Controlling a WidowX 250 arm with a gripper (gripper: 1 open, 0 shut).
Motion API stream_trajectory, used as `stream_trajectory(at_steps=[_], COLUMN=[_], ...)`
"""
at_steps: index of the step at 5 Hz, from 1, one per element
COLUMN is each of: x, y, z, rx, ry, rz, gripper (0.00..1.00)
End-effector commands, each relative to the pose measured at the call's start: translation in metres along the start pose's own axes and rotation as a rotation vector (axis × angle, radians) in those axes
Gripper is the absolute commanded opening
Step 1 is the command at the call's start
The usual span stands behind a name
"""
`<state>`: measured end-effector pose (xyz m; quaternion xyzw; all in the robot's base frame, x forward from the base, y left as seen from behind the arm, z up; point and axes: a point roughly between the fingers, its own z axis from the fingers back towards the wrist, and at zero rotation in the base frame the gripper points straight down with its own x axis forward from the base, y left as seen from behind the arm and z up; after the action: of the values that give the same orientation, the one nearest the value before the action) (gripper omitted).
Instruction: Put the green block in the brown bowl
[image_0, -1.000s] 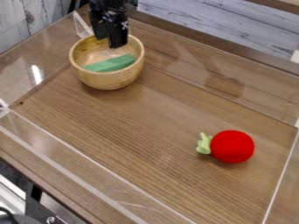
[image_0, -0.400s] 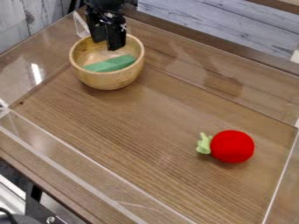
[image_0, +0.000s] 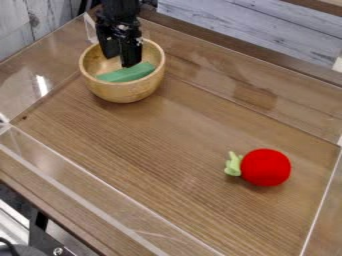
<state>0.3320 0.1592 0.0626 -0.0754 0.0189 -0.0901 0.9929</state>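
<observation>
The brown bowl stands at the back left of the wooden table. Inside it lies the green block, flat on the bowl's yellowish bottom. My black gripper hangs pointing down over the bowl's back half, its fingertips at or just below the rim. Its jaws are open, with a gap showing between the two fingers, and nothing is between them. The tips stand just behind the block; I cannot tell whether they touch it.
A red round toy with a pale green leaf lies at the front right. Clear plastic walls edge the table on the left, front and right. A grey plank wall runs along the back.
The gripper has sunk slightly toward the bowl and shifted a little left in the picture. The block and the red toy have not moved.
</observation>
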Motion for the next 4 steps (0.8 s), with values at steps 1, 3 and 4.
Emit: stream_trajectory(at_steps=[1, 3, 4], x=[0.002, 0.004, 0.001], y=[0.003, 0.02, 0.01], z=[0.018, 0.045, 0.045], rx=[0.029, 0.028, 0.029], ry=[-0.057, -0.049, -0.045], rz=[0.068, 0.008, 0.012], gripper=[1.0, 1.0, 0.0])
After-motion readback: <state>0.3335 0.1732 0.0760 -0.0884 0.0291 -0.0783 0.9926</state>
